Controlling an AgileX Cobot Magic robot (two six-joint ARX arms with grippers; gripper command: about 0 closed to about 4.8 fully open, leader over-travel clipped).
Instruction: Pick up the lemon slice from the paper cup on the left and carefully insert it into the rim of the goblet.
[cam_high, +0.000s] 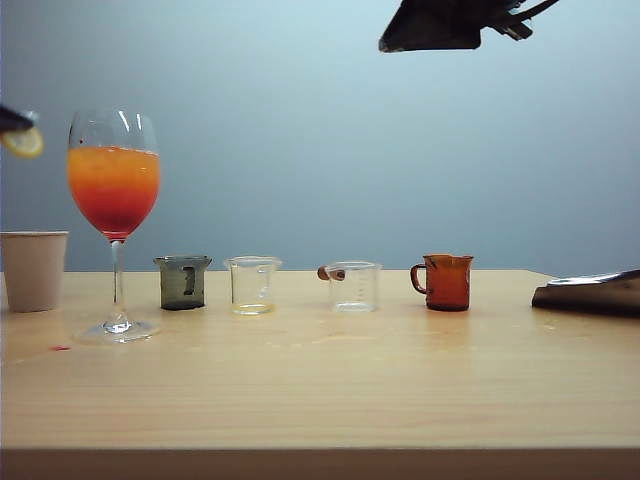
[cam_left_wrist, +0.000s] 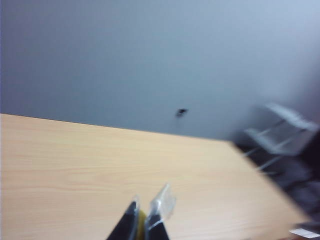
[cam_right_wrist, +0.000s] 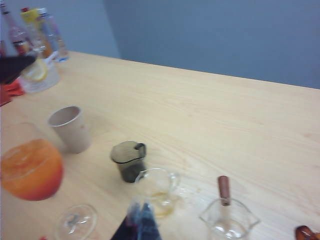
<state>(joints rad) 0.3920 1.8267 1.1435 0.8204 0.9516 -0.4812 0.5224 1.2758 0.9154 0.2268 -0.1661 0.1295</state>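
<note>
The right hand (cam_right_wrist: 140, 212) shows only as dark fingertips lying close together, above the pale wooden tabletop (cam_right_wrist: 215, 120). Just past them stands a small clear glass beaker (cam_right_wrist: 156, 189) holding a little yellowish liquid, and just behind it, a smoky grey handled measuring cup (cam_right_wrist: 129, 159). A second clear beaker with a brown handle (cam_right_wrist: 227, 215) stands near. The plain white tapered paper cup (cam_right_wrist: 70, 128) stands upright beside the tall clear stemmed goblet (cam_right_wrist: 31, 170) with its orange-to-red drink. Farther off, the left hand (cam_right_wrist: 15, 67), dark, grips a round yellow lemon slice (cam_right_wrist: 36, 72) in the air before blurred bottles (cam_right_wrist: 35, 27).
</note>
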